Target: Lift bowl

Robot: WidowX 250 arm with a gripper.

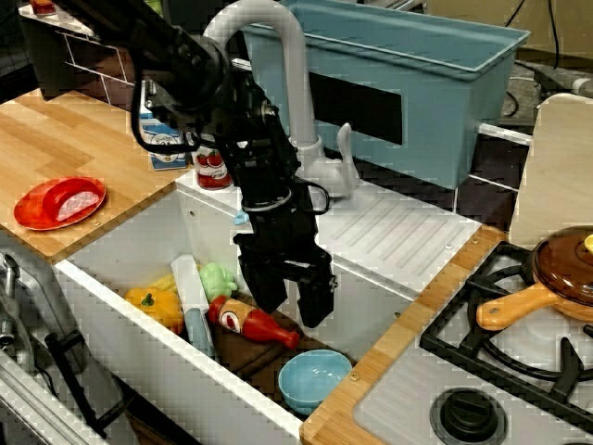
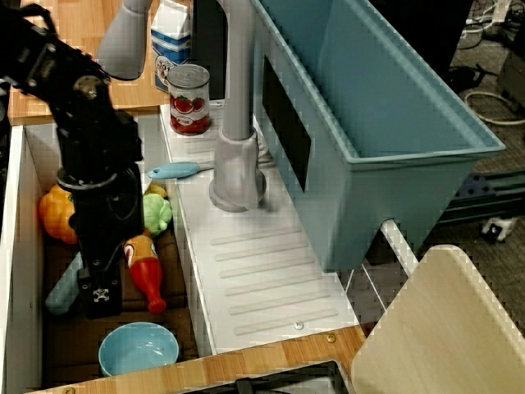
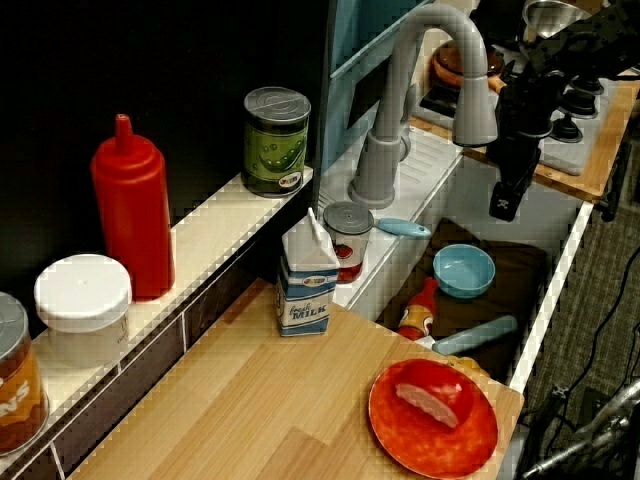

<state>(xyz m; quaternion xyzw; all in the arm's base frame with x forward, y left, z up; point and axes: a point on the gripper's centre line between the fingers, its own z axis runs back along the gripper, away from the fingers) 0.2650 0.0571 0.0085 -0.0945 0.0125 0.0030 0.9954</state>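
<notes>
I hold the gripper (image 1: 289, 298) above the sink (image 1: 139, 348), fingers (image 1: 316, 301) spread wide and empty, because the light blue bowl (image 1: 313, 379) sits upright at lower centre, just beyond the ketchup bottle (image 1: 252, 322).

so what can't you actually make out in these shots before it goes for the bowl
- In the view from the front, the sink's near wall doesn't cut off the lower rim of the bowl.
- In the view from above the faucet, the gripper is seen end on, so whether its fingers are apart is unclear.
- In the view from the shelf side, the gripper is dark and small; its height over the bowl cannot be judged.
- The arm hides part of the ketchup bottle.
</notes>
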